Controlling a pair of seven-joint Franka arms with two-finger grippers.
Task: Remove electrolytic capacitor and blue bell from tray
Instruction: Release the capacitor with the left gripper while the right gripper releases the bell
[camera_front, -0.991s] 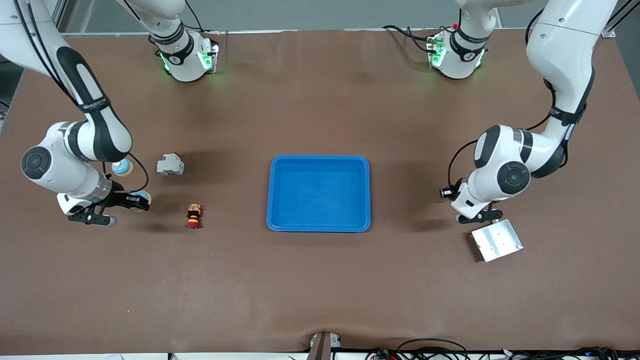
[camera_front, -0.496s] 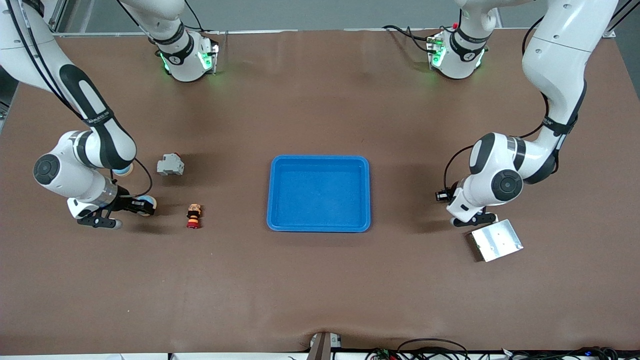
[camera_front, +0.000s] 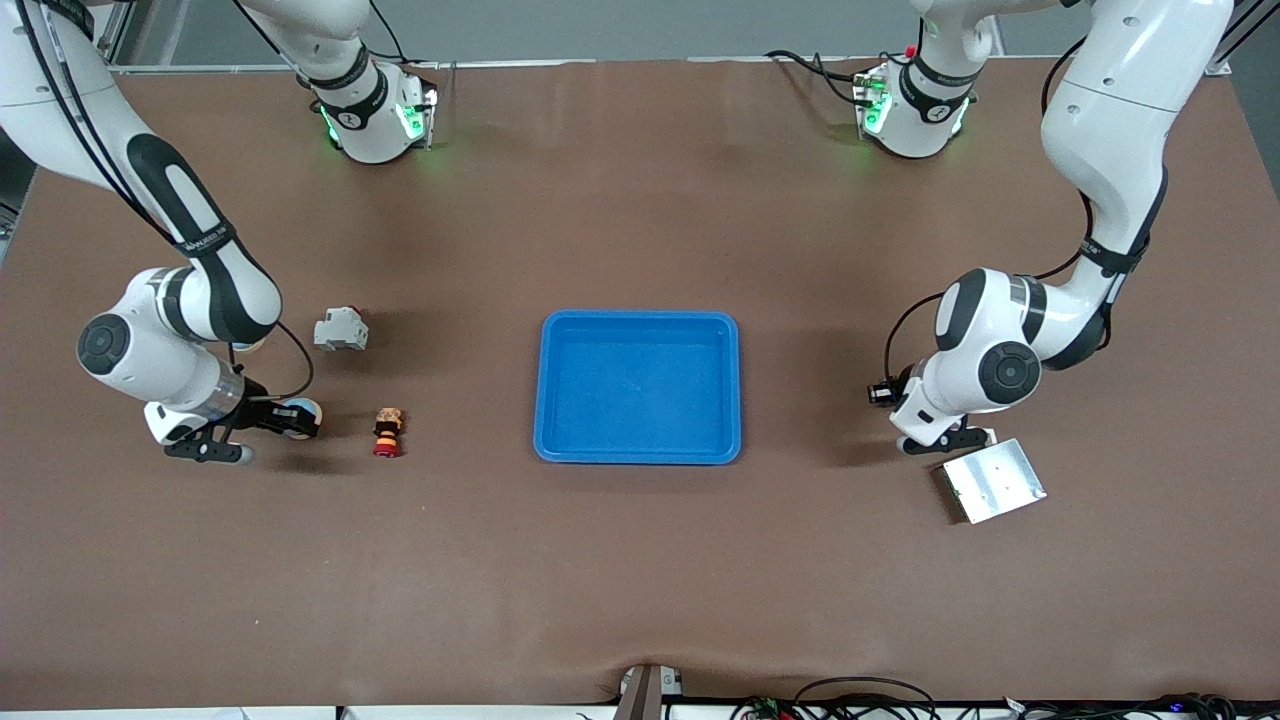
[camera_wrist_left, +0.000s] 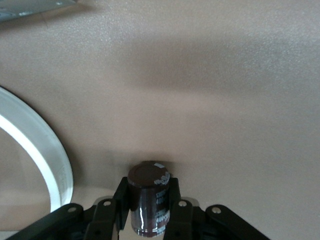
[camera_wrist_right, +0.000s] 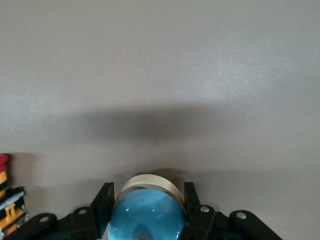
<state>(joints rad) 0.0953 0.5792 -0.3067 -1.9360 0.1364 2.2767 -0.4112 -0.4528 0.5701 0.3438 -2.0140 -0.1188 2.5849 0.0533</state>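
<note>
Two grippers are loaded: the left gripper (camera_wrist_left: 148, 200) pinches the dark capacitor (camera_wrist_left: 148, 200) over bare table beside the metal plate (camera_front: 993, 480); the right gripper (camera_wrist_right: 146, 207) clamps the blue bell (camera_wrist_right: 145, 215) near the red-and-yellow button (camera_front: 387, 431). The blue tray (camera_front: 738, 390) lies mid-table.

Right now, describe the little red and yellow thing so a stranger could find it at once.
Start at the blue rectangular plastic tray mid-table and go toward the right arm's end. The small striped cylinder stands alone there, nearer the front camera than the grey boxy switch; only it has red, yellow and black bands.

Robotics lab, brown-covered table (camera_front: 640, 560), two mounted arms, trailing cables (camera_front: 860, 690)
</note>
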